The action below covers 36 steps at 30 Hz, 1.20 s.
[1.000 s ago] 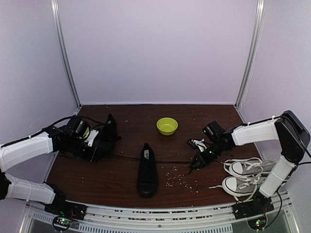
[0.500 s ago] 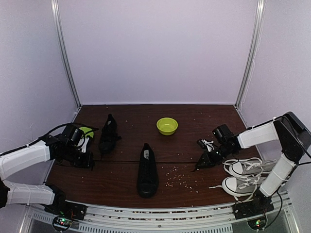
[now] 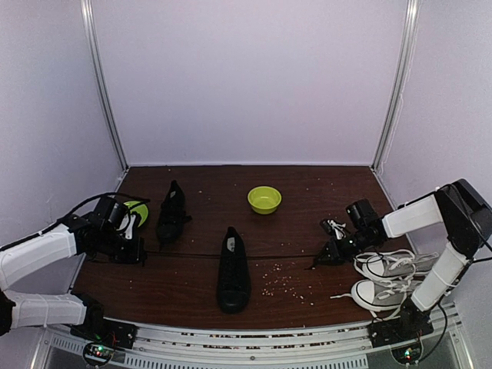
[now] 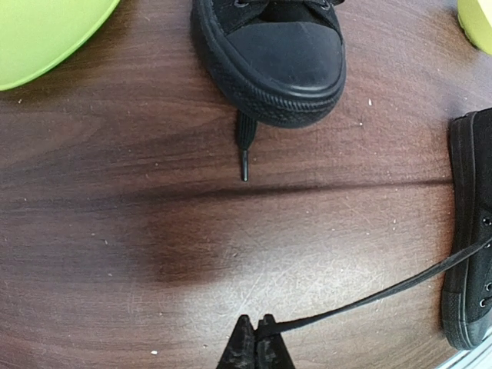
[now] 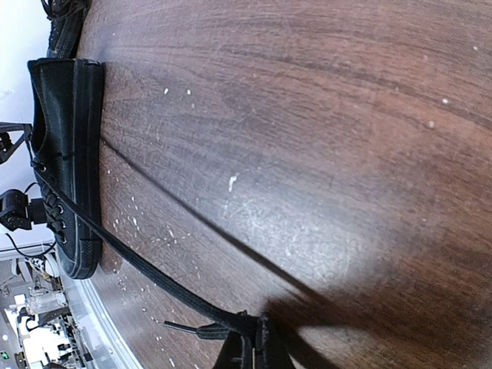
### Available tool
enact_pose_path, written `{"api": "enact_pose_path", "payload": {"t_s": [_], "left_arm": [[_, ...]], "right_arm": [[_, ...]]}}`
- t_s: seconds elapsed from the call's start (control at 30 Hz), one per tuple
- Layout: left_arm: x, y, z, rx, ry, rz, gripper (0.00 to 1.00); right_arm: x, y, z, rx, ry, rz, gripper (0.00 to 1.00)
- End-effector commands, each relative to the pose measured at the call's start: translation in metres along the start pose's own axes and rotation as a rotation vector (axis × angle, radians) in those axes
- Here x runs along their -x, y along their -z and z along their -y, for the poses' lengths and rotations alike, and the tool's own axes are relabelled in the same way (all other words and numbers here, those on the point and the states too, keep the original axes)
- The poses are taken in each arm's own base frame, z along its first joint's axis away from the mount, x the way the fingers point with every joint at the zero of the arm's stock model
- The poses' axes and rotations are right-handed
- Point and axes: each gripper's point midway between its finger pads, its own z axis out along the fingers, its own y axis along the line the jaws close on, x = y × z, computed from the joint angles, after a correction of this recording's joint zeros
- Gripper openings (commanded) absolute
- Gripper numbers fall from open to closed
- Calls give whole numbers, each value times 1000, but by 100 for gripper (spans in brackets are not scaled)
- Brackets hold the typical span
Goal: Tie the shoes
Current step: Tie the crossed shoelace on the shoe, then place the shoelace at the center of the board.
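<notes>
Near edge, between arms: black shoe (image 3: 233,270), toe toward bases; lace (image 4: 369,296) runs out to each side, taut, low over table (image 3: 192,292); left gripper (image 4: 256,347) pressed together on one lace tip; right gripper (image 5: 254,346) likewise pinching other lace (image 5: 138,264). Step, as judged: pull both ends outward to tighten; move arms evenly so shoe neither slides nor tips. Further back: second black shoe (image 3: 171,211), loose lace end poking from under toe; green bowl (image 3: 264,199).
</notes>
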Motion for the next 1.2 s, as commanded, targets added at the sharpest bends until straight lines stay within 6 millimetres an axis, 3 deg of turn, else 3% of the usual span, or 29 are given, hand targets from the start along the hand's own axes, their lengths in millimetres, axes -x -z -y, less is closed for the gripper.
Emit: {"api": "enact_pose_path", "payload": {"t_s": [0.0, 0.2, 0.33, 0.43, 0.6, 0.7, 0.73, 0.8, 0.83, 0.87, 1.0, 1.1, 1.17], "left_arm": [[2, 0, -24, 100, 51, 31, 0], [9, 3, -22, 85, 25, 62, 0], [28, 18, 20, -98, -143, 161, 0], [45, 45, 60, -201, -332, 275, 0], [41, 70, 119, -336, -625, 387, 0], [37, 74, 140, -375, -736, 399, 0], [39, 77, 145, -385, -755, 408, 0], [45, 84, 154, -405, -801, 444, 0], [49, 90, 159, -417, -828, 471, 0], [52, 96, 165, -433, -851, 500, 0], [59, 117, 186, -511, -952, 590, 0], [62, 122, 196, -541, -998, 624, 0], [64, 122, 200, -554, -1020, 635, 0]], "right_arm": [[-3, 8, 23, -75, -47, 17, 0], [4, 10, 17, -52, -36, 32, 0], [-4, -4, -34, -40, 168, -69, 0], [-5, -8, -67, -50, 295, -87, 0], [-19, -15, -82, -142, 405, -172, 0], [-25, -10, -92, -218, 494, -208, 16], [-25, -6, -97, -240, 532, -215, 30], [-20, 7, -108, -303, 624, -205, 63], [-15, 16, -116, -336, 680, -190, 94], [-6, 27, -122, -390, 732, -161, 100], [47, 84, -170, -574, 965, 98, 99], [102, 139, -215, -621, 989, 517, 100], [124, 166, -241, -570, 938, 774, 100]]}}
